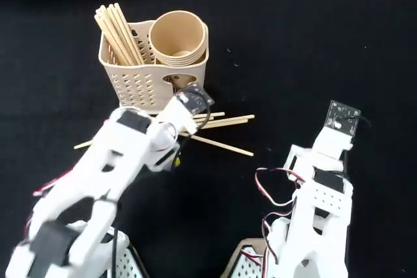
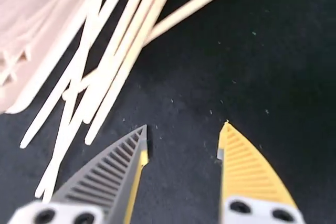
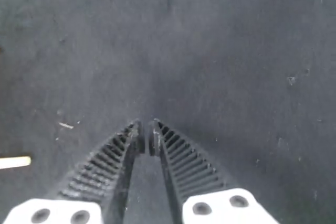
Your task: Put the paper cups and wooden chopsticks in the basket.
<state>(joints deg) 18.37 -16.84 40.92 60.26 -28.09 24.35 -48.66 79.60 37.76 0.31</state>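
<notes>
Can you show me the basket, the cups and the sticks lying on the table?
Basket [image 1: 140, 86]: high view, front wall.
Cups [image 1: 177, 30]: high view, inside of the top cup.
Sticks [image 1: 231, 121]: high view, shafts near the tips.

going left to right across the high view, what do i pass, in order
chopsticks in basket → paper cups → right arm. Left out because they overlap these: basket, loose chopsticks, left arm.

loose chopsticks [image 1: 231, 121] partly under L arm [image 1: 124, 154] | basket [image 2: 26, 30] blurred, edge-cut | ct unclear, maybe 6
</notes>
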